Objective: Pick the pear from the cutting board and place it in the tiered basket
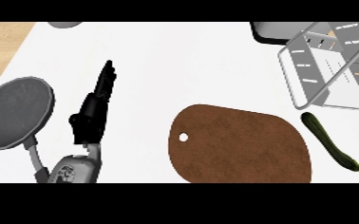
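Note:
A brown cutting board (242, 144) with a small hole near its left edge lies at the lower middle of the white counter; no pear shows on it or anywhere in the head view. The silver tiered basket (322, 66) stands at the upper right, partly cut off by the frame. My left hand (92, 109) is at the left of the board, fingers straight and pointing away from me, holding nothing. My right hand does not show.
A dark green cucumber (328, 141) lies right of the board, below the basket. A grey pan (21, 111) with its handle sits at the far left, close to my left forearm. A dark-rimmed grey object (277, 31) sits behind the basket.

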`<state>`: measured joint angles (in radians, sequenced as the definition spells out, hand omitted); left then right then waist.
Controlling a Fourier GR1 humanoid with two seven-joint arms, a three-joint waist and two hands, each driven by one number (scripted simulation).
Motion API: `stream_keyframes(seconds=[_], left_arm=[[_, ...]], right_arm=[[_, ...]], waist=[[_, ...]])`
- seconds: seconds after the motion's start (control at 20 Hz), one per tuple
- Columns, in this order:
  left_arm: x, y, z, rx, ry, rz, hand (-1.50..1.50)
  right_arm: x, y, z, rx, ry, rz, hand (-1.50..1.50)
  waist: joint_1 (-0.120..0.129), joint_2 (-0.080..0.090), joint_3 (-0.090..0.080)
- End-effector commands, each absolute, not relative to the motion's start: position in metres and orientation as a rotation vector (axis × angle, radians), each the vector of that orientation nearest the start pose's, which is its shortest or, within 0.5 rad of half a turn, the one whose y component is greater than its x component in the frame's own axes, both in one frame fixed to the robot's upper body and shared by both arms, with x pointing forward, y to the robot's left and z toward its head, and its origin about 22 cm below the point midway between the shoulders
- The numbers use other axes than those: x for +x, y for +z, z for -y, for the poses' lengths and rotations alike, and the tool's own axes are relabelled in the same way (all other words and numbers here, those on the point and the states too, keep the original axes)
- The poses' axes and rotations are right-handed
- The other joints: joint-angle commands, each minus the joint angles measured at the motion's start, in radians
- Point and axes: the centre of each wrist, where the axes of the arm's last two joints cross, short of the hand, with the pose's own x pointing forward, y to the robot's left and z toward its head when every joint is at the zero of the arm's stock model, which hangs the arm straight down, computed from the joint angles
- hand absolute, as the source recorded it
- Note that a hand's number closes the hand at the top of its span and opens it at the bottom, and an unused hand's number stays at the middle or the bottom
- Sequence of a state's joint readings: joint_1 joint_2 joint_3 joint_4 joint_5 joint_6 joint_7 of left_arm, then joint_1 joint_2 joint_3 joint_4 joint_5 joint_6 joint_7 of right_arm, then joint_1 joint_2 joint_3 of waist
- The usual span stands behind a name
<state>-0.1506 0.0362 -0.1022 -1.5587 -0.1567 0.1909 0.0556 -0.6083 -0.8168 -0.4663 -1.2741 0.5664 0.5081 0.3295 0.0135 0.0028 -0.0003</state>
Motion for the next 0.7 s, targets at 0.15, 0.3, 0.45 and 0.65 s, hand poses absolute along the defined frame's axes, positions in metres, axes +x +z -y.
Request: stream_keyframes(seconds=[0.15, 0.3, 0.45, 0.65], left_arm=[[0.279, 0.041, -0.206, 0.165, -0.113, 1.668, 0.0], [0.268, 0.029, -0.197, 0.179, -0.117, 1.666, 0.0], [0.272, 0.042, -0.189, 0.17, -0.123, 1.669, 0.0], [0.272, 0.038, -0.184, 0.16, -0.143, 1.682, 0.0]], right_arm=[[0.332, 0.264, 0.484, -1.182, 0.554, 1.134, 1.5], [0.334, 0.239, 0.487, -1.191, 0.598, 1.118, 1.5], [0.351, 0.241, 0.492, -1.196, 0.589, 1.088, 1.5], [0.353, 0.208, 0.503, -0.985, 0.308, 1.095, -1.5]], waist=[[0.008, 0.004, 0.001], [0.0, 0.001, 0.001], [0.012, 0.004, 0.001], [0.024, 0.01, 0.003]])
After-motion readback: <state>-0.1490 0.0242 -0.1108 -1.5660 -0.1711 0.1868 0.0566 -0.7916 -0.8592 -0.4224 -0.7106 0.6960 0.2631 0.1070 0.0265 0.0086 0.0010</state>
